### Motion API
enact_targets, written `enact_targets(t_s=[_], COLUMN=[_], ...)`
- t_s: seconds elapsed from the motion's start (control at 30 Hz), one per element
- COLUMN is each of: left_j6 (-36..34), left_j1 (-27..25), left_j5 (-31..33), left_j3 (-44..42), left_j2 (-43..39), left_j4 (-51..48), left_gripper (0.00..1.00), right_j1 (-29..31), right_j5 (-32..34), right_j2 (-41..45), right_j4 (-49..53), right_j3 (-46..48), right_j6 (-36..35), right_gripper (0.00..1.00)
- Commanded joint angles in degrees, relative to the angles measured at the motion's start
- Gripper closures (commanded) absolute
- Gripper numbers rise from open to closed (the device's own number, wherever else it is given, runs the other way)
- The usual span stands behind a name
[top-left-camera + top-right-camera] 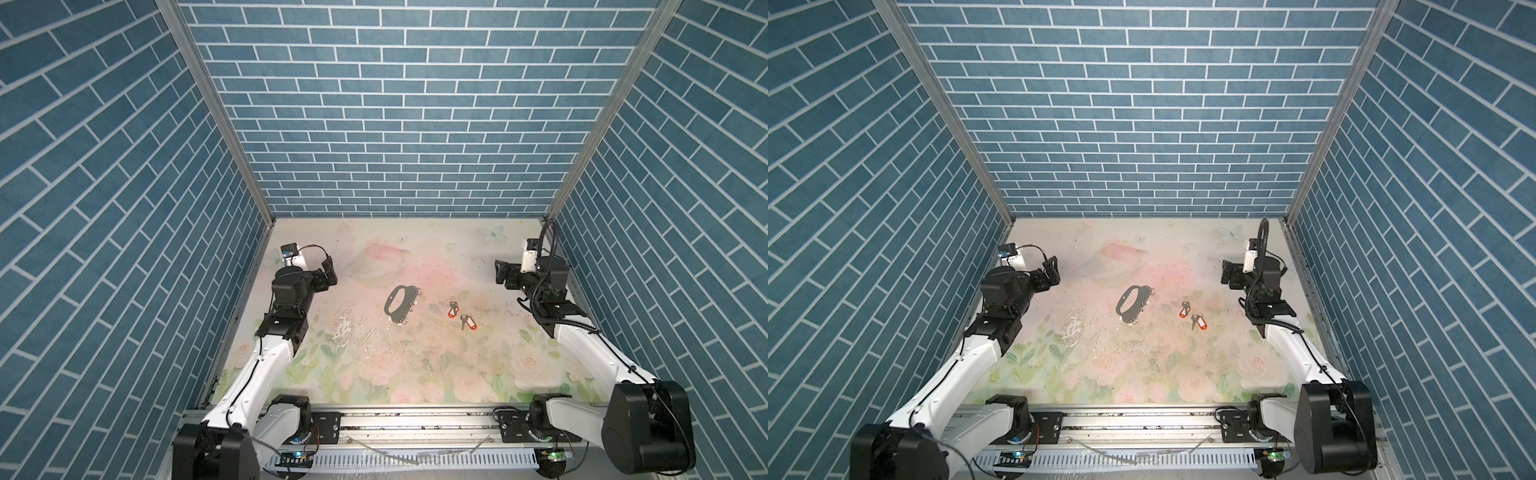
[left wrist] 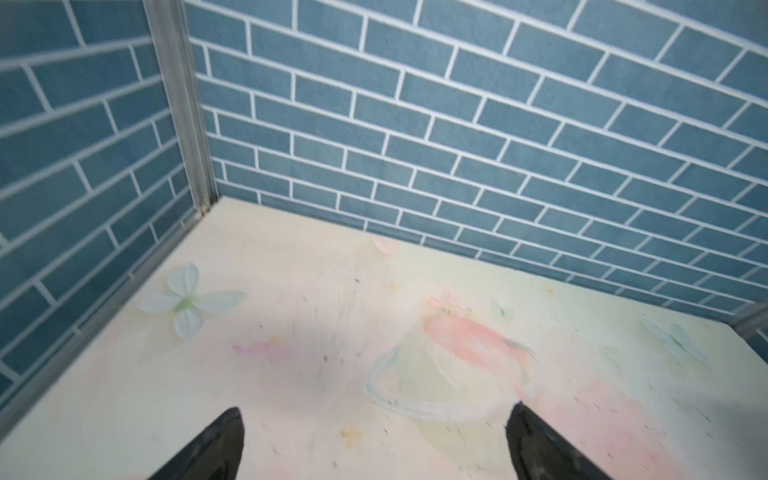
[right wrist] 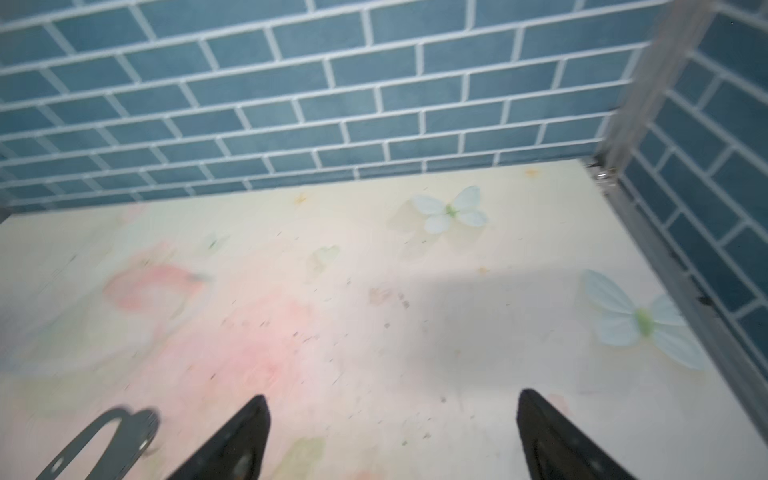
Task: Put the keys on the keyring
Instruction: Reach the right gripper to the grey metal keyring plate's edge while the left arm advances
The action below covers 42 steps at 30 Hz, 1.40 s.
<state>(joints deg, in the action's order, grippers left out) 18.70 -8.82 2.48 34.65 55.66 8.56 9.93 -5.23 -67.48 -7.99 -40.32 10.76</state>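
The keyring (image 1: 406, 304) (image 1: 1138, 306), a dark oval loop with small silver rings along one edge, lies flat mid-table. Right of it lie two keys with orange-red tags, one key (image 1: 454, 309) (image 1: 1185, 309) slightly farther back and the other key (image 1: 468, 321) (image 1: 1199, 322) nearer the front. My left gripper (image 1: 330, 270) (image 1: 1052, 268) (image 2: 376, 409) hovers open at the back left, away from everything. At the back right, my right gripper (image 1: 500, 272) (image 1: 1227, 272) (image 3: 394, 395) is open and empty; in its wrist view one end of the keyring (image 3: 124, 449) shows beside one finger, blurred.
Blue brick-pattern walls (image 1: 395, 124) close the table on three sides, with metal corner posts (image 1: 216, 112). The floral table cover (image 1: 374, 365) is worn and scuffed near the keyring. A metal rail (image 1: 415, 419) with both arm bases runs along the front edge.
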Motion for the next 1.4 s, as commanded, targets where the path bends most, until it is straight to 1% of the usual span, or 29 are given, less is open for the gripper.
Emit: enact_targets(t_s=[0.0, 0.1, 0.17, 0.23, 0.33, 0.43, 0.6, 0.83, 1.1, 1.23, 1.37], left_j6=[5.6, 8.2, 9.8, 11.1, 12.9, 12.8, 12.2, 11.3, 11.3, 11.3, 11.3], left_j1=[-6.5, -11.7, -15.0, -18.4, -21.3, -23.2, -24.2, -24.8, -24.9, -24.9, -24.8], left_j5=[4.8, 6.9, 8.6, 11.2, 12.6, 13.3, 14.2, 13.6, 12.8, 12.9, 13.1], left_j3=[-1.0, -2.8, -3.8, -4.8, -4.6, -2.9, 0.1, 2.1, 2.3, 2.2, 2.2], left_j2=[-4.8, -8.3, -9.5, -9.8, -7.7, -3.9, 1.6, 3.4, 2.8, 2.1, 1.6], left_j4=[-10.3, -13.7, -16.1, -18.6, -21.8, -24.0, -25.8, -25.8, -26.6, -27.3, -27.5], left_gripper=[0.01, 0.01, 0.01, 0.01, 0.01, 0.01, 0.02, 0.02, 0.03, 0.03, 0.03], right_j1=[4.0, 7.6, 11.1, 14.6, 19.3, 24.2, 31.1, 36.3, 38.9, 39.7, 40.0], right_j5=[-5.4, -6.7, -4.6, -3.3, -1.4, -0.6, -0.6, -2.4, -4.1, -4.8, -5.1], right_j2=[-0.4, -2.8, -4.5, -6.6, -10.7, -15.2, -21.4, -25.5, -30.4, -33.1, -34.7], right_j4=[11.0, 14.4, 15.3, 14.9, 14.5, 14.0, 12.9, 10.6, 9.1, 9.5, 9.2], right_j3=[-3.9, -5.3, -5.6, -5.8, -7.0, -8.8, -11.6, -13.4, -16.5, -18.4, -19.0], right_j6=[2.8, 4.2, 4.7, 5.0, 6.1, 7.5, 9.3, 13.3, 15.7, 16.0, 16.3], right_gripper=[0.14, 0.23, 0.25, 0.30, 0.37, 0.44, 0.52, 0.55, 0.61, 0.67, 0.70])
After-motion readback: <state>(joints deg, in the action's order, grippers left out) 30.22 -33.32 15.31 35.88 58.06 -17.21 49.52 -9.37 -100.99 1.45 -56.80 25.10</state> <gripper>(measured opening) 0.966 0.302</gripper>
